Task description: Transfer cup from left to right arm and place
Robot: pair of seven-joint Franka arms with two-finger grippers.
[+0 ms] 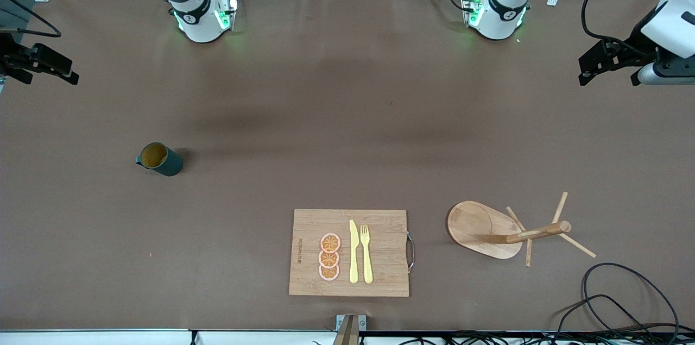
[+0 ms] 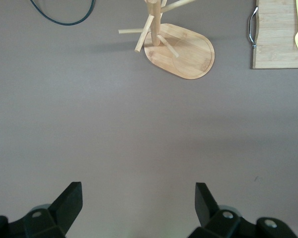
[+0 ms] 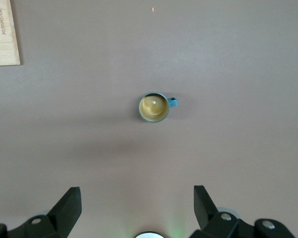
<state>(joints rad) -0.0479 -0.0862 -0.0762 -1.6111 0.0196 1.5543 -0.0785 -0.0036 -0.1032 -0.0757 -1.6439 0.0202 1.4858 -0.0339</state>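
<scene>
The dark teal cup [image 1: 159, 158] with a tan-yellow inside stands upright on the brown table toward the right arm's end, and nothing holds it. It also shows in the right wrist view [image 3: 154, 107], well below my right gripper [image 3: 137, 201], which is open and empty. In the front view the right gripper [image 1: 50, 77] hangs high at the right arm's end of the table. My left gripper [image 1: 608, 80] hangs high at the left arm's end, open and empty, and in its wrist view [image 2: 139, 198] it is over bare table.
A wooden cutting board [image 1: 309, 225] with orange slices [image 1: 329, 257], a yellow knife [image 1: 353, 251] and a fork [image 1: 366, 252] lies near the front camera. A wooden mug tree [image 1: 483, 228] stands beside it toward the left arm's end. Black cables [image 1: 624, 301] lie at that near corner.
</scene>
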